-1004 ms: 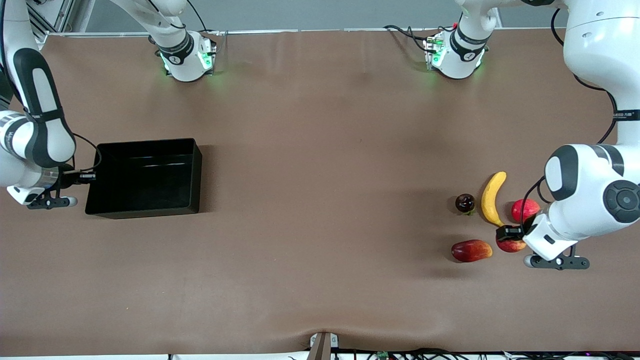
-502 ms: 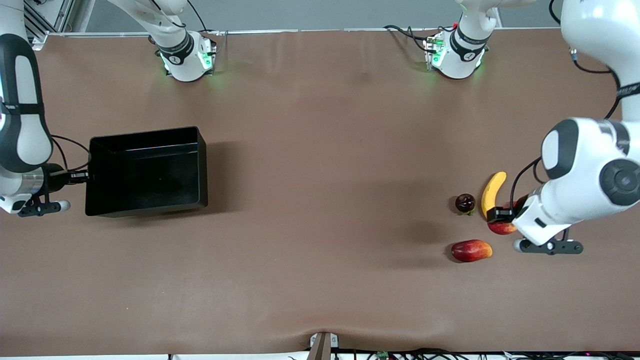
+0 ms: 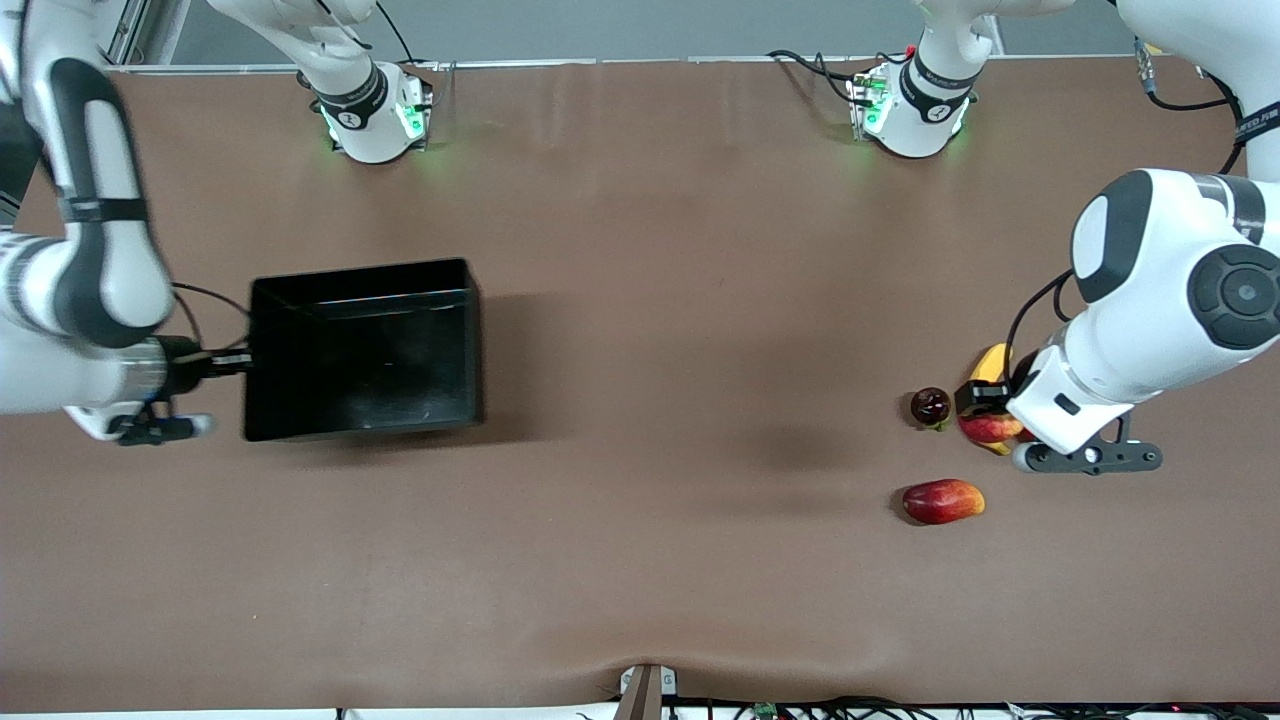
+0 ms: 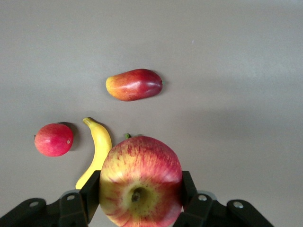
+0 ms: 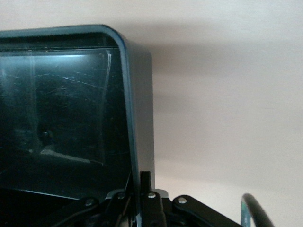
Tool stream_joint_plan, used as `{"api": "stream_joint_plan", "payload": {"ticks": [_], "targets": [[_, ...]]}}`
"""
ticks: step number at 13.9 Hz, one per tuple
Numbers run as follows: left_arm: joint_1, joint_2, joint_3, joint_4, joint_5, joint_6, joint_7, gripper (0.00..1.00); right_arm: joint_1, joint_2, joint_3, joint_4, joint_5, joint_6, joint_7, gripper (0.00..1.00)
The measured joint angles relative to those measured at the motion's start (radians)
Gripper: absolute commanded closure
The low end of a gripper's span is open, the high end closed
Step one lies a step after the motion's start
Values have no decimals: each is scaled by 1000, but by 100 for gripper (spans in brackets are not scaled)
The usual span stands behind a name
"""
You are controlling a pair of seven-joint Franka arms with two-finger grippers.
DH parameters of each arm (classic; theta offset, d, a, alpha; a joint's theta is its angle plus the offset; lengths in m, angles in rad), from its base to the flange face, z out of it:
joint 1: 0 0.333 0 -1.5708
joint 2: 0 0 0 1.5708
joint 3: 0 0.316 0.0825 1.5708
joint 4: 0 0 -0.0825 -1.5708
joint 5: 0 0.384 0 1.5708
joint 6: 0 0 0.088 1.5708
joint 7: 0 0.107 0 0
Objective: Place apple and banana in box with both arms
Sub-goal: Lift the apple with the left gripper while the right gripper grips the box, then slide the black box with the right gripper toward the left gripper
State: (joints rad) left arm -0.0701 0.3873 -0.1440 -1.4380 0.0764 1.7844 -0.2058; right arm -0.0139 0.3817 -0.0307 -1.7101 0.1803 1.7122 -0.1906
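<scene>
My left gripper (image 3: 985, 412) is shut on the apple (image 3: 990, 428), red with yellow streaks, and holds it in the air over the banana (image 3: 992, 362). In the left wrist view the apple (image 4: 140, 165) sits between the black fingers (image 4: 91, 191), dimple toward the camera, and the yellow banana (image 4: 98, 146) lies on the table below it. My right gripper (image 3: 235, 362) is shut on the end wall of the black box (image 3: 360, 370) and holds it off the table; its shadow falls beside it. The right wrist view shows the wall (image 5: 129, 118) between the fingers (image 5: 146, 182). The box is empty.
A dark round fruit (image 3: 930, 405) lies beside the banana. An oblong dark-red fruit with a yellow tip (image 3: 942, 501) lies nearer the front camera. A plain pinkish-red round fruit (image 4: 53, 139) shows only in the left wrist view, beside the banana.
My right gripper has lifted the box and carried it toward the left arm's end of the table. My left gripper has risen with the apple and moved over the banana.
</scene>
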Motion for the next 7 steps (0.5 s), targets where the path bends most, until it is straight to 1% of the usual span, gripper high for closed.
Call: {"api": "stream_joint_plan", "payload": {"ticks": [2, 5, 7], "targets": [[-21, 0, -1, 9, 0, -3, -8, 100, 109, -8, 4, 0, 1, 2, 137, 100], [-57, 0, -1, 12, 0, -7, -95, 100, 260, -8, 7, -2, 6, 36, 300, 100], [-71, 1, -2, 12, 0, -9, -110, 100, 331, -6, 6, -5, 55, 81, 337, 100]]}}
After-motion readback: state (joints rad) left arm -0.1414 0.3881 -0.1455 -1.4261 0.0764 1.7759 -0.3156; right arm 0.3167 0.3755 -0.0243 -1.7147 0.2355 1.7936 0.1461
